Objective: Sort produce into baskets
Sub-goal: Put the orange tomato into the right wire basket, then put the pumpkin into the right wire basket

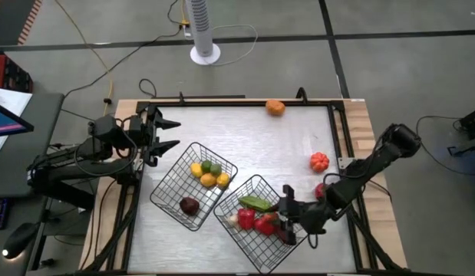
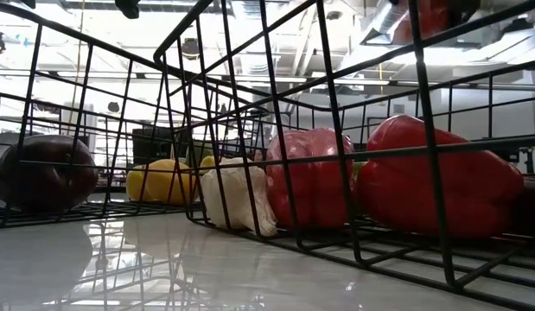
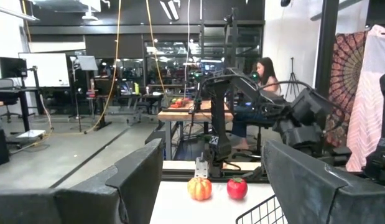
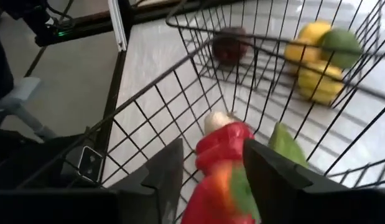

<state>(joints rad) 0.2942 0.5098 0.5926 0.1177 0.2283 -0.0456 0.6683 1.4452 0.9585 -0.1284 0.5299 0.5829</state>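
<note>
While right gripper (image 1: 286, 208) hangs over right basket (image 1: 262, 245), fingers apart either side of red pepper (image 4: 220, 171), it is releasing the pepper. Same basket: second red pepper (image 1: 245, 218), green veg (image 1: 255, 203), pale garlic-like piece (image 4: 217, 120). Left basket (image 1: 169, 201): lemons (image 1: 209, 179), lime (image 1: 215, 169), dark purple fruit (image 1: 189, 205). Unsorted on table: red fruit (image 1: 320, 190), small orange pumpkin (image 1: 319, 161), orange (image 1: 275, 108) at far edge. Left gripper (image 1: 174, 133) parked far-left, half open, empty. Estimate: roughly three-quarters sorted.

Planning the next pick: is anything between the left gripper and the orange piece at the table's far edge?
Nothing visible: bare table lies between the left gripper and the orange piece; both baskets sit nearer.
</note>
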